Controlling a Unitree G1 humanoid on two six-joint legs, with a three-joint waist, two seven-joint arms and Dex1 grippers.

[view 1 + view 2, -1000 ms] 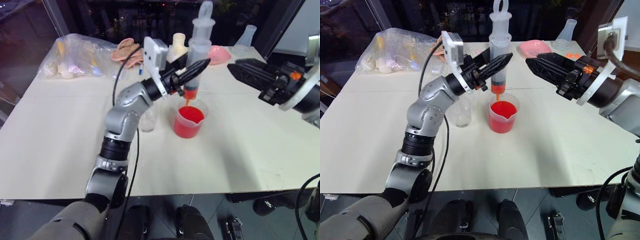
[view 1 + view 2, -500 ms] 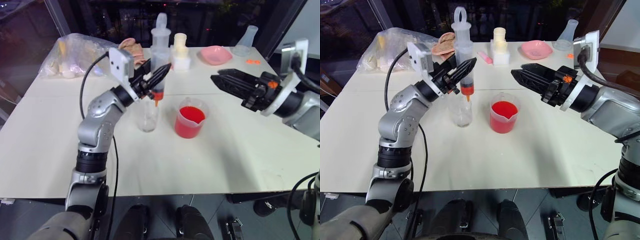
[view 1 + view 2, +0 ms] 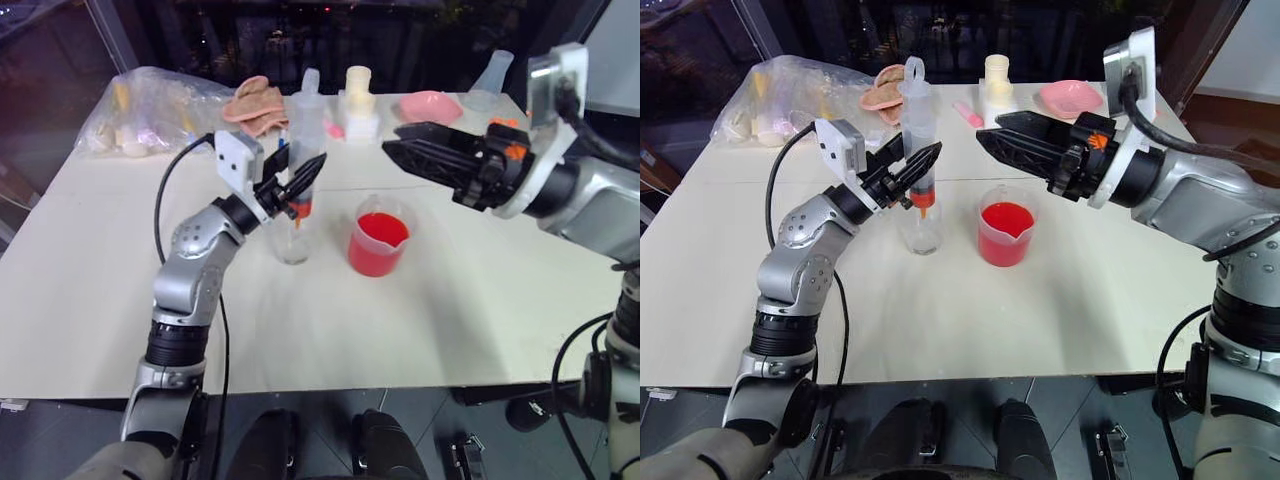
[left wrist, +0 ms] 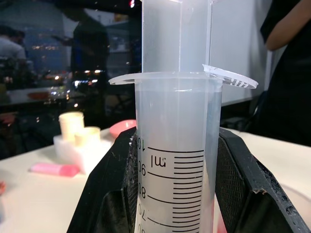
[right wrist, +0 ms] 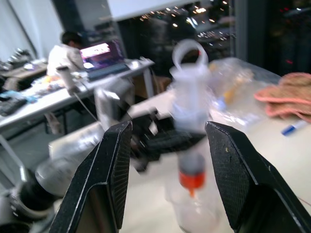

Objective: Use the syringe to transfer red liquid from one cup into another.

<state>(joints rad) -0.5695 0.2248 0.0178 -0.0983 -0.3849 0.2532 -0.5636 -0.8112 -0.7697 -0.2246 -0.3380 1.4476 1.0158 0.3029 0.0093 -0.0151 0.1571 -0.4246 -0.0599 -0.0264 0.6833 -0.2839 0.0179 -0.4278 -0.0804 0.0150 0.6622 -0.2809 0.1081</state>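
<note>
1. We see the left claw (image 3: 915,172) clenched around the barrel of the syringe (image 3: 917,135), holding it upright with the plunger pulled up.
2. The syringe's nozzle points down into the mouth of the small clear cup (image 3: 923,228), which stands on the table (image 3: 1040,320). A little red liquid (image 3: 923,197) shows at the bottom of the barrel.
3. In the left wrist view, both black fingers (image 4: 109,194) press against the marked barrel.
4. The beaker (image 3: 1007,227), with red liquid in it, stands just beside the small cup, on its right.
5. The right claw (image 3: 990,143) hangs above the table, behind and above the beaker, released and holding nothing. It points toward the syringe, near its upper part but apart from it.
6. At the far edge of the table lie a plastic bag (image 3: 780,100), a pink dish (image 3: 1071,97) and a clear flask (image 3: 494,75).
</note>
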